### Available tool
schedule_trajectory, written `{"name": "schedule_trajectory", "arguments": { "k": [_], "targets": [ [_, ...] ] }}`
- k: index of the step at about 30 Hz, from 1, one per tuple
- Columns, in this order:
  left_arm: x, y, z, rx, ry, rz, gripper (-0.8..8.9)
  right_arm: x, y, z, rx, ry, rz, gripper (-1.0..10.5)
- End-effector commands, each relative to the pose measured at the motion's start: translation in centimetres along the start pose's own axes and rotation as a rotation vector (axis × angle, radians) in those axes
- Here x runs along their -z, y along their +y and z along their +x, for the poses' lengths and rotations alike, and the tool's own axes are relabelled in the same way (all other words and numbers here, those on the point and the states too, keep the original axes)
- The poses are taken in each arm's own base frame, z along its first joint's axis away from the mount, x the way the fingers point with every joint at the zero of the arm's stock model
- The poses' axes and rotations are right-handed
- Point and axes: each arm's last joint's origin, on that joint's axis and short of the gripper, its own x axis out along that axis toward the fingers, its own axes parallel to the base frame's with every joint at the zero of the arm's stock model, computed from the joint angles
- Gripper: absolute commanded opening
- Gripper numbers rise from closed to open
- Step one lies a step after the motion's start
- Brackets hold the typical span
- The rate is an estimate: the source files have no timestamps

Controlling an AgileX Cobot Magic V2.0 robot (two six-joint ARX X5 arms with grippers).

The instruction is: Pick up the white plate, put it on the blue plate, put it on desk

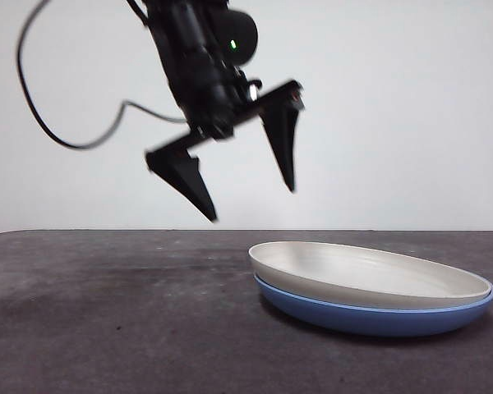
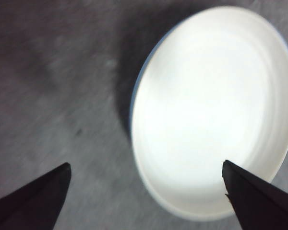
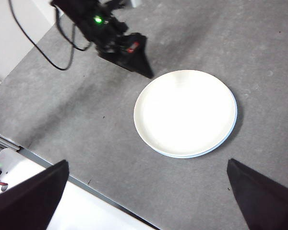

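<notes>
The white plate (image 1: 370, 275) lies nested in the blue plate (image 1: 378, 318) on the desk (image 1: 107, 312), right of centre in the front view. Only a thin blue rim (image 3: 234, 120) shows around the white plate (image 3: 185, 112) from above. My left gripper (image 1: 252, 205) hangs open and empty above the desk, just beyond the plates' left edge and clear of them. In the left wrist view the white plate (image 2: 213, 110) fills the space ahead of the open left gripper (image 2: 145, 164). My right gripper (image 3: 147, 162) is open, empty and high above the desk.
The left arm's black cable (image 1: 66, 139) loops through the air at the upper left. The right wrist view shows the desk's near edge (image 3: 86, 184), with a white surface (image 3: 62, 211) beyond it.
</notes>
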Motion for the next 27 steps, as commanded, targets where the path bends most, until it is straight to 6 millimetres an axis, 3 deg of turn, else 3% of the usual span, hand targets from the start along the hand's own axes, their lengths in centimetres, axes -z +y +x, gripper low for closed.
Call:
{"name": "schedule_trajectory", "arguments": {
  "k": [1,6,9,17,22,27],
  "targets": [
    [0.6,-1.4,-4.6,0.000,-0.092,0.102,5.10,-0.3,0.2,-0.4,-0.008,-0.020,0.006,5.5],
    [3.2,-2.4,-10.3,-0.005,-0.170,0.163,5.12,-0.3,0.2,-0.4,-0.007,-0.021,0.016,5.5],
    [5.2,-2.7,-13.8,-0.033,-0.227,0.194,5.70,-0.3,0.2,-0.4,0.000,-0.023,0.029,5.5],
    [12.3,-3.1,-21.5,-0.014,-0.372,0.284,5.71,-0.2,0.1,-0.4,0.020,-0.013,0.079,5.5],
    [17.3,-2.5,-24.2,-0.004,-0.471,0.342,5.70,0.4,-0.1,-0.4,0.041,0.044,0.102,5.5],
    [22.5,-1.4,-25.2,0.005,-0.563,0.378,5.69,0.9,-0.3,-0.5,0.086,0.087,0.117,5.5]
  ]
}}
